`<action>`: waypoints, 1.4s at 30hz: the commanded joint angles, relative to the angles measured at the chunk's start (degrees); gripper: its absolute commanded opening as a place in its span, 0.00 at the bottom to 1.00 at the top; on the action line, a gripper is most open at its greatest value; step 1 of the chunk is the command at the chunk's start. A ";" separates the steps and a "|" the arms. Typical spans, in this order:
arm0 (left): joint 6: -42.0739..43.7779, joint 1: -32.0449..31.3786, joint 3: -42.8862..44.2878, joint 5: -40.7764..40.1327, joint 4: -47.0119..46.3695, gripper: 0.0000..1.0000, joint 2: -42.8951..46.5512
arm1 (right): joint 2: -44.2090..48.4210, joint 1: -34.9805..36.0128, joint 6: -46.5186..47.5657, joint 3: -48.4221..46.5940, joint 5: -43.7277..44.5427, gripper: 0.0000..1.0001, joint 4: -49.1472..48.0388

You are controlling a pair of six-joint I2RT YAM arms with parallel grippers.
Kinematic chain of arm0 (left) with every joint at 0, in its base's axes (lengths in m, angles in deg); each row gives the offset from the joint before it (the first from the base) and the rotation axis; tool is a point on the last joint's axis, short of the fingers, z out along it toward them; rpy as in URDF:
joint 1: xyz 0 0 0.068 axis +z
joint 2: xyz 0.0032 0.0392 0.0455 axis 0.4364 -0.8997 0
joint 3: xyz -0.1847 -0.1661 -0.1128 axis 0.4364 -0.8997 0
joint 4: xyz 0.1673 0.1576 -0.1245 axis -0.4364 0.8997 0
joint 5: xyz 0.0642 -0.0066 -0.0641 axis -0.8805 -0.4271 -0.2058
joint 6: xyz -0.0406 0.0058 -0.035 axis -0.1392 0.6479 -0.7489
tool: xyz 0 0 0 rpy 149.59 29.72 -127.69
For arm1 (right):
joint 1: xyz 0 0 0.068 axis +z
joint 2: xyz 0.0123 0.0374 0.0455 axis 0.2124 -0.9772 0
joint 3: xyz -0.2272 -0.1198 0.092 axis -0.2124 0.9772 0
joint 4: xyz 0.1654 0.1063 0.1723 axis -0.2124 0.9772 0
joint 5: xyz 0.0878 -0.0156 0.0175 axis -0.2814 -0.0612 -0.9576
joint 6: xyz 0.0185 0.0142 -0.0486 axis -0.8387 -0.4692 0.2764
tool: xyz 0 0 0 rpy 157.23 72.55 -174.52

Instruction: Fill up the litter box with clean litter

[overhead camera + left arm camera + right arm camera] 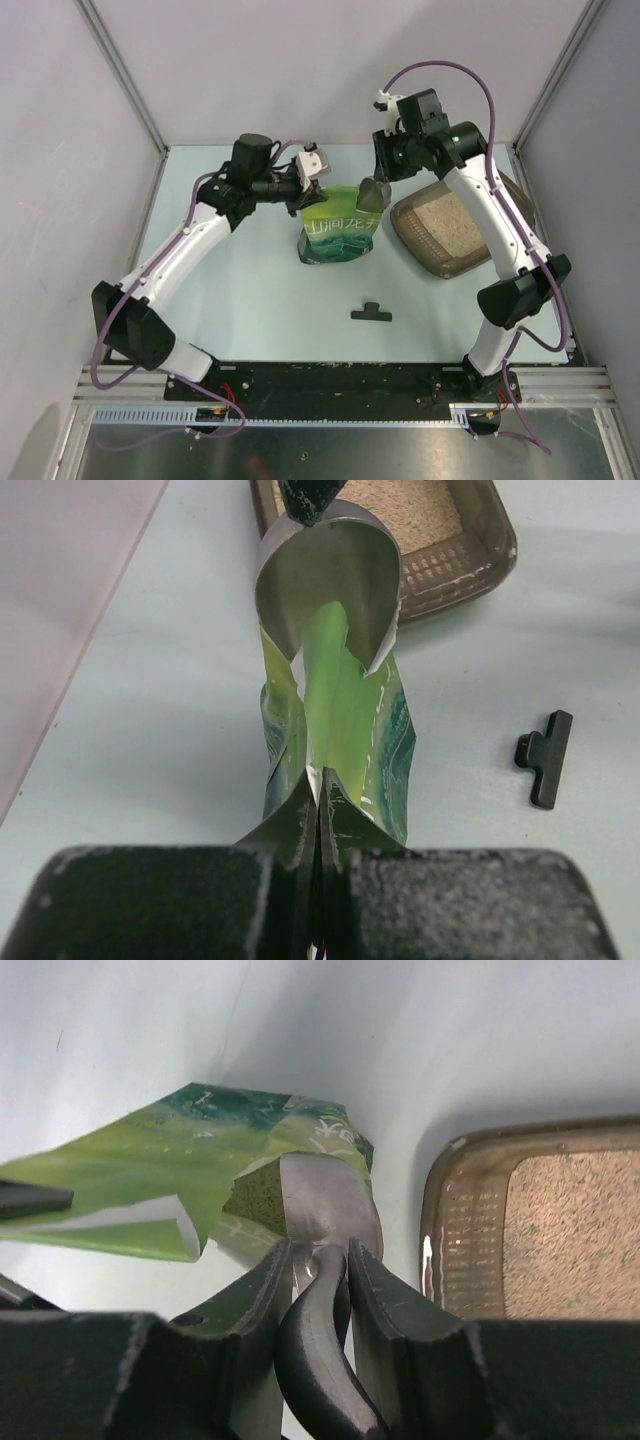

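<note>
The brown litter box (432, 262) sits at the right and holds pale beige litter (447, 222). The box also shows in the left wrist view (450, 565) and the right wrist view (465, 1230), with litter in it (575, 1230). A green bag (340, 238) stands left of the box. My left gripper (308, 192) is shut on the bag's top edge (340, 710). My right gripper (385, 168) is shut on the black handle of a silver scoop (373, 194). The scoop's bowl (325, 580) sits at the bag's open mouth and looks empty. A grainy patch (250, 1198) shows inside the opening.
A small black clip (371, 313) lies on the table in front of the bag, also in the left wrist view (545, 755). Grey walls and metal posts close in the table at left, right and back.
</note>
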State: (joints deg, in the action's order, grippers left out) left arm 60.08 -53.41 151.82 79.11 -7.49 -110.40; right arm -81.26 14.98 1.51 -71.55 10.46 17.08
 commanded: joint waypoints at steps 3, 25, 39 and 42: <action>-5.91 -1.39 -1.70 -4.50 -10.41 0.00 5.21 | 0.86 1.58 -13.72 -0.26 14.84 0.00 0.03; -12.16 -1.56 -3.81 -5.21 -16.92 0.00 7.41 | -7.93 10.46 -21.19 4.22 25.60 0.00 0.74; -13.56 -1.56 -7.59 -4.94 -17.97 0.00 9.25 | 0.32 8.26 -30.60 31.46 13.13 0.00 -19.64; -13.56 -1.56 -8.56 -4.77 -17.97 0.00 9.51 | 2.70 6.25 -31.13 36.03 10.05 0.00 -22.54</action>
State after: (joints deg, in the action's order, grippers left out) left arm 48.78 -55.15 143.17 72.86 -18.22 -105.42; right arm -78.46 22.68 -26.29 -42.68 27.25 -3.29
